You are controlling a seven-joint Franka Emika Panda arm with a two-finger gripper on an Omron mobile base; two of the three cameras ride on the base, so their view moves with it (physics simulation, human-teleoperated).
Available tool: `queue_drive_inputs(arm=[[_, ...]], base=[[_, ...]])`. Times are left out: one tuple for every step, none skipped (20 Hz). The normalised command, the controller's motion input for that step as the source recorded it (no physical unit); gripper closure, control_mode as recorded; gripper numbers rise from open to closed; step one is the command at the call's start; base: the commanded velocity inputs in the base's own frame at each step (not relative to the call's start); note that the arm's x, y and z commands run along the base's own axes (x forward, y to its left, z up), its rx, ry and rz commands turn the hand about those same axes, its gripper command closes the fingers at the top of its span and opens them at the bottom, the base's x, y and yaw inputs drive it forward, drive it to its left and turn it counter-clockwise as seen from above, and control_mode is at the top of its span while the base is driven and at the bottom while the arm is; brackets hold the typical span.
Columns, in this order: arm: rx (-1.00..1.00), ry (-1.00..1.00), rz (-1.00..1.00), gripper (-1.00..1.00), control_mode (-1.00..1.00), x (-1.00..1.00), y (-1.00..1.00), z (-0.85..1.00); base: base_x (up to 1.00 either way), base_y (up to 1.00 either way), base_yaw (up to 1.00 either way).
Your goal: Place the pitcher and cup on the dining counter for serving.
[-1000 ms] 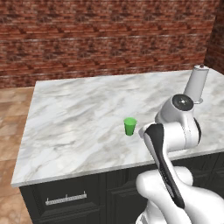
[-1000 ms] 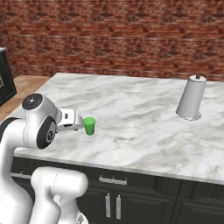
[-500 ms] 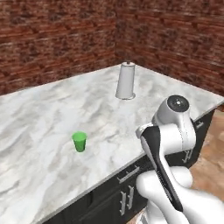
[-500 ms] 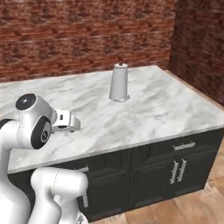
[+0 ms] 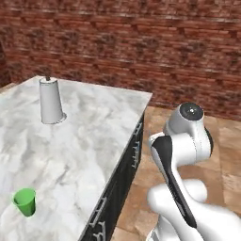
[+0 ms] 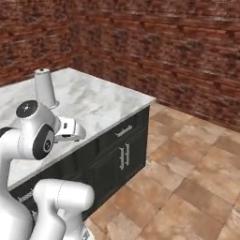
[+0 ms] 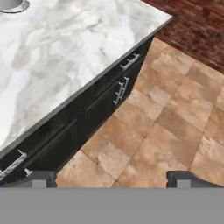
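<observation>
The cup (image 5: 24, 201) stands near the surface's (image 5: 94, 136) front edge, apparently already served; the hand (image 7: 111, 177) hangs wide open, empty, over the floor (image 7: 175, 131).

Place: a home kitchen, rendered.
Island: the dining counter (image 5: 89, 141) fills the left of the left base view, white-grey marble top over black cabinets (image 7: 83, 118) with silver handles (image 7: 121, 89).
Walls: red-brown brick wall (image 6: 178, 51) across the top of both base views.
Floor: tan tile floor (image 6: 187, 178), lower right of the right base view.
On top: grey-white cylinder (image 5: 50, 101), green cup (image 5: 25, 202).
</observation>
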Motion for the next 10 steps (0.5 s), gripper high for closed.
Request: queue_drive_inputs(arm=[[0.00,0.00,0.00,-1.00,1.00,0.00,0.00,0.00],[0.00,0.00,0.00,-1.00,1.00,0.00,0.00,0.00],[0.00,0.00,0.00,-1.00,1.00,0.00,0.00,0.00],[0.00,0.00,0.00,-1.00,1.00,0.00,0.00,0.00],[0.00,0.00,0.00,-1.00,1.00,0.00,0.00,0.00],[0.00,0.00,0.00,-1.00,1.00,0.00,0.00,0.00],[0.00,0.00,0.00,-1.00,1.00,0.00,0.00,0.00],[0.00,0.00,0.00,-1.00,1.00,0.00,0.00,0.00],[0.00,0.00,0.00,-1.00,1.00,0.00,0.00,0.00],[0.00,0.00,0.00,-1.00,1.00,0.00,0.00,0.00]], base=[[0.00,-0.31,-0.82],[0.00,-0.34,-0.81],[0.00,-0.37,-0.80],[0.00,-0.38,-0.80],[0.00,-0.38,-0.79],[0.00,-0.37,-0.79],[0.00,-0.36,-0.79],[0.00,-0.36,-0.79],[0.00,-0.36,-0.79],[0.00,-0.36,-0.79]])
